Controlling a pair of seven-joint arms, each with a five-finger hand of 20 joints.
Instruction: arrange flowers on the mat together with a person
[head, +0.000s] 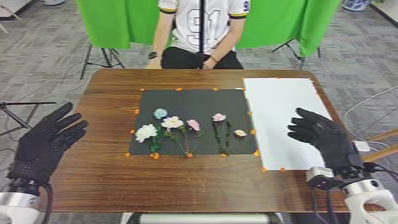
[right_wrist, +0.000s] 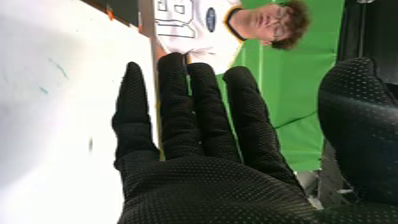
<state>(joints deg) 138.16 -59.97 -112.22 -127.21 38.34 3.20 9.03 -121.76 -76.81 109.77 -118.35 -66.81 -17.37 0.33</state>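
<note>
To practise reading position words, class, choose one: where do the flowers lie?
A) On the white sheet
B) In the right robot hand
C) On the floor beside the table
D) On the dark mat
D: the flowers, such as the large white flower and the blue flower, lie on the dark mat, to the left of the white sheet in the head view.

The table (head: 195, 187) bears a dark mat (head: 209, 100), white sheet (head: 275, 110) — orange tape (head: 155, 156), perhaps.
</note>
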